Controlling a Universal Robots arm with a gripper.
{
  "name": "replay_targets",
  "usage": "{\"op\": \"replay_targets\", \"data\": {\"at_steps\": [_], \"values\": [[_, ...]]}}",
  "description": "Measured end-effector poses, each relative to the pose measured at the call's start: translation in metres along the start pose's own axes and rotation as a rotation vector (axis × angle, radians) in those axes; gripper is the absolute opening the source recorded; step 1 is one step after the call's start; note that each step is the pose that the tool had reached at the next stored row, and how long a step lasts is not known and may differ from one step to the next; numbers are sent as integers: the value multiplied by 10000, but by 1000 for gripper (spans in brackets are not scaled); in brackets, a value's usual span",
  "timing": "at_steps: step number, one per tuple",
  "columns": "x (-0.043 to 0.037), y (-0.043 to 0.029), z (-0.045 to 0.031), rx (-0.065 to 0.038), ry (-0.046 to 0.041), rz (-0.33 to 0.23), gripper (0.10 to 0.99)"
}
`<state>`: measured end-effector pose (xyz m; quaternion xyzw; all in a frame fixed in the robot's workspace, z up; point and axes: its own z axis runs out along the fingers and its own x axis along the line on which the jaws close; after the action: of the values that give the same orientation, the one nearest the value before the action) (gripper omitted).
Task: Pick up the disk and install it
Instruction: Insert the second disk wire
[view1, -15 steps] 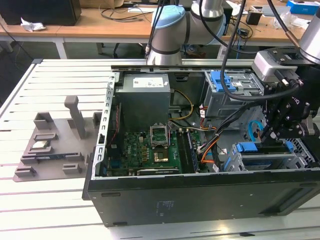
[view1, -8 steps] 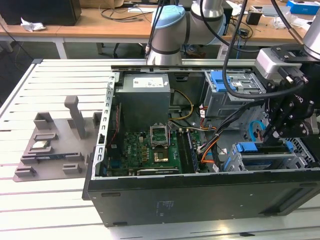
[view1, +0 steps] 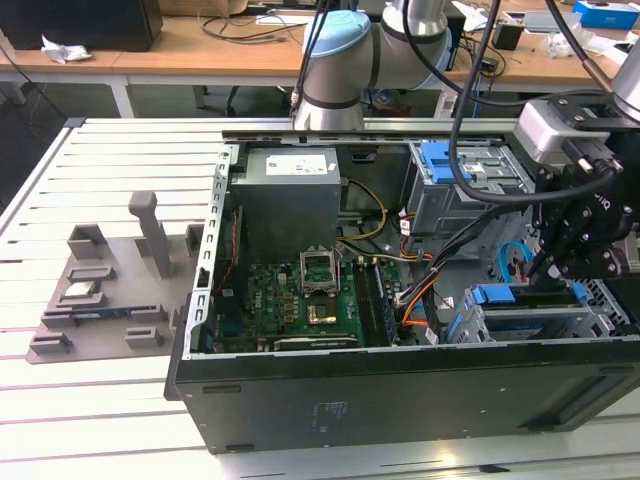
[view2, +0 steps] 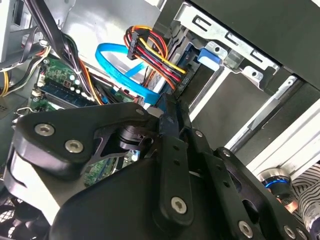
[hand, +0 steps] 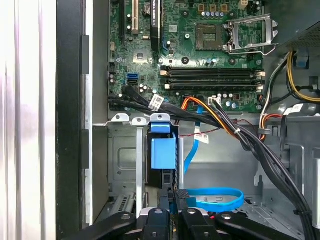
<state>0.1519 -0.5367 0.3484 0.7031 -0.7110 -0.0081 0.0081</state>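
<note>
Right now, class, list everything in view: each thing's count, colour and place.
computer case: one, black, open, on the table
table: one, white, slatted
motherboard: one, green, inside the case
power supply: one, grey, inside the case
disk: one, blue carrier, in the drive bay
data cable: one, blue, looped beside the bay
fixture: one, grey, exterior view's left
processor chip: one, silver, on the fixture
arm: one, grey, behind the case
gripper: one, black, at the disk's end

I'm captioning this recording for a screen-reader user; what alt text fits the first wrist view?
The gripper hangs inside an open computer case over a metal drive bay, its fingertips at the blue carrier of the disk standing in that bay. Beyond lie the green motherboard, an empty processor socket and bundled cables.
</note>
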Motion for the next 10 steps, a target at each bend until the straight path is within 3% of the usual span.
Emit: {"op": "replay_targets", "data": {"at_steps": [10], "values": [[0, -2, 78, -1, 3, 0, 161]]}}
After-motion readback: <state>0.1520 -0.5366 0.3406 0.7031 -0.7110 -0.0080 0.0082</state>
